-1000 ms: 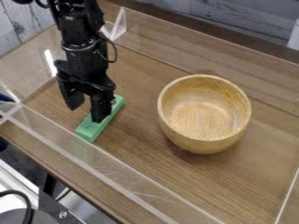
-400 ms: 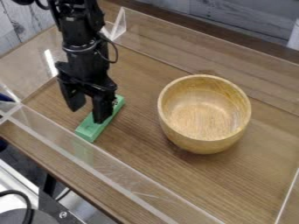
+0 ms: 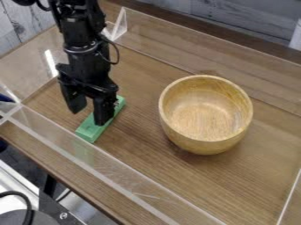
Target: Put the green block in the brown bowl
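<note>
The green block (image 3: 99, 125) lies flat on the wooden table, left of centre, its long side running toward the front left. My black gripper (image 3: 88, 107) hangs straight down over the block's far end, open, one finger (image 3: 73, 98) to the left of it and the other finger (image 3: 105, 109) on or just over its top. Nothing is held. The brown bowl (image 3: 206, 112) stands upright and empty to the right, well apart from block and gripper.
A clear plastic wall (image 3: 70, 154) rims the table along the front and left, close to the block. A clear plastic bracket (image 3: 118, 25) sits behind the arm at the back edge.
</note>
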Controlling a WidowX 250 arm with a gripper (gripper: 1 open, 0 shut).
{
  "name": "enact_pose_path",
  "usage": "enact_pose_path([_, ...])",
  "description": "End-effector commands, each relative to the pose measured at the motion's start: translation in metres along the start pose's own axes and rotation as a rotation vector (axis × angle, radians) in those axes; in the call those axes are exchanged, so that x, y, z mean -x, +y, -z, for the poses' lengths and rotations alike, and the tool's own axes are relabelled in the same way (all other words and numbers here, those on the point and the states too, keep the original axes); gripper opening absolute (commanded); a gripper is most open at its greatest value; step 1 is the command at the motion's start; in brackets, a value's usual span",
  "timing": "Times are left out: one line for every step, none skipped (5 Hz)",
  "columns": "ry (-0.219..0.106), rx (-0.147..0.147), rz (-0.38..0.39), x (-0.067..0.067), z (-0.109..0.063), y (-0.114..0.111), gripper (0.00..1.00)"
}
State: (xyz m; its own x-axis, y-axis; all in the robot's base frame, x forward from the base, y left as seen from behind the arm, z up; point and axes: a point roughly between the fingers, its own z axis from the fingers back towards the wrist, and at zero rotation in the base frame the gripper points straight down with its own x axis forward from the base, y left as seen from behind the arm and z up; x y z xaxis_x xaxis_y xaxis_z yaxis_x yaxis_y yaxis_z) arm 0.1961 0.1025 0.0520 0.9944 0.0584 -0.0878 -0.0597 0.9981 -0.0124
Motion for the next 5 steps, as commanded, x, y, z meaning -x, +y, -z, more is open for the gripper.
enact_pose_path([-0.031,-0.008,-0.012,-0.005,-0.009,0.004,1.0])
enact_pose_path([-0.032,-0.004,-0.016,-0.006,-0.01,0.004,1.0])
enact_pose_path([-0.032,0.0,-0.02,-0.006,-0.011,0.004,1.0])
enact_pose_path([-0.023,-0.001,-0.021,-0.008,-0.003,0.004,1.0])
enact_pose_path([-0.016,0.0,-0.027,-0.009,0.003,0.005,0.0])
